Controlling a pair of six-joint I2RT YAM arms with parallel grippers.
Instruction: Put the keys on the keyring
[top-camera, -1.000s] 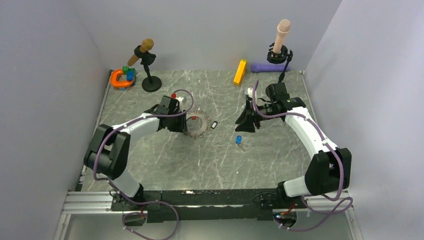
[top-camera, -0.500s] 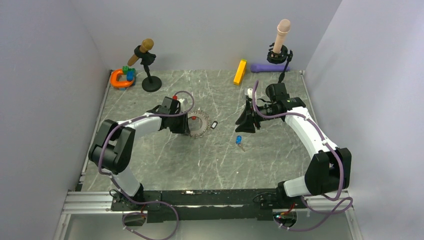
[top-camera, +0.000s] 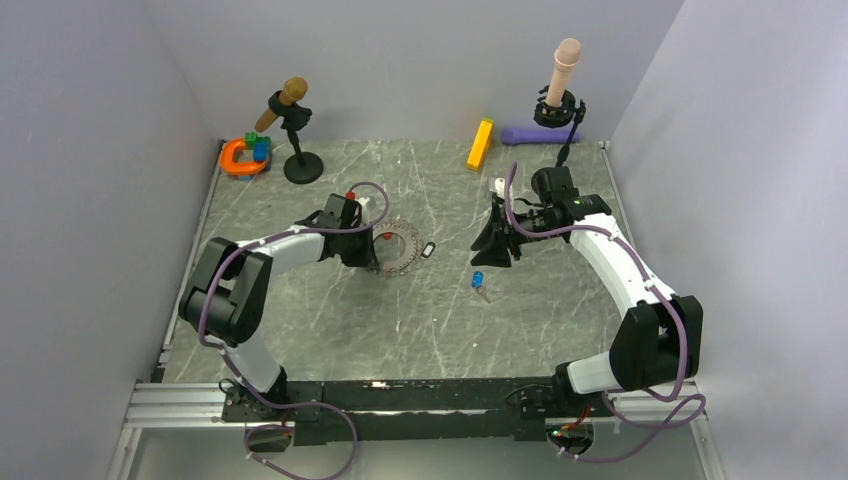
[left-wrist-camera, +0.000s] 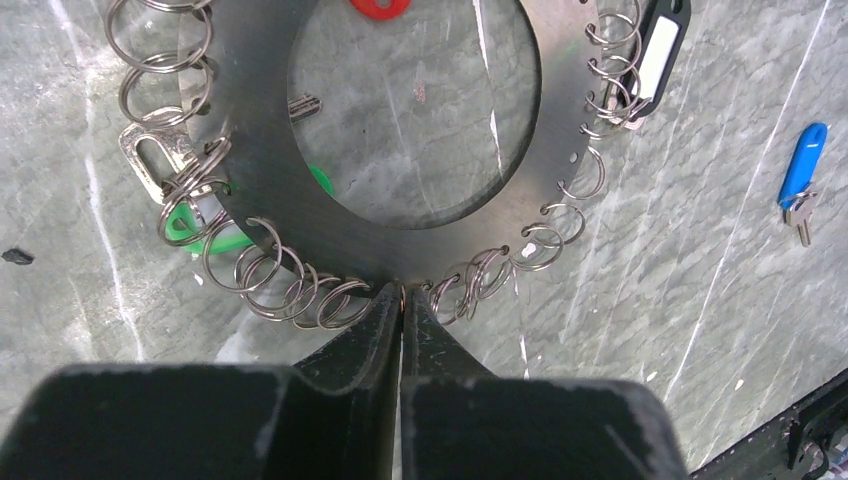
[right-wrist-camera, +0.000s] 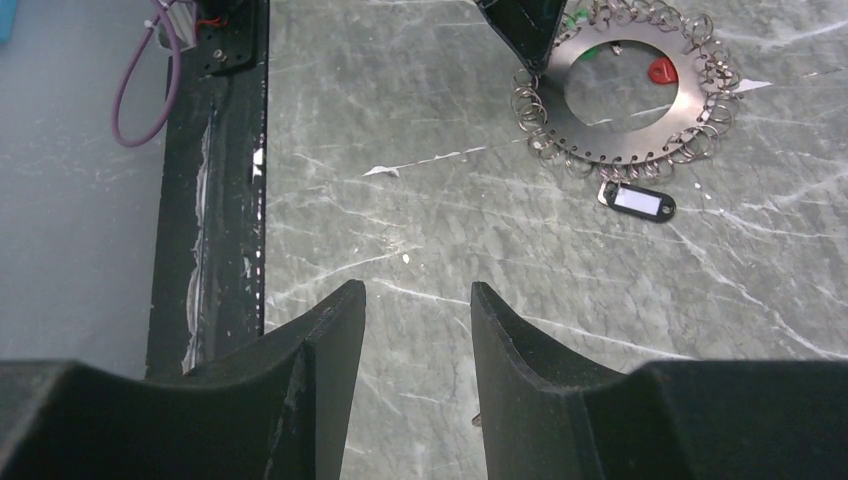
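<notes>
The left gripper (left-wrist-camera: 402, 296) pinched the keyring (left-wrist-camera: 330, 245) only at its lower rim, so the thin ring could slip free, while the right gripper (right-wrist-camera: 415, 295) stood spread and empty.

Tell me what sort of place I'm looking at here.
Probably a robotics lab test cell: the left arm and right arm bolted to a rail at the edge of a marble-patterned table, plain grey walls boxing it in, and stray props like a yellow block and a microphone on a stand.
</notes>
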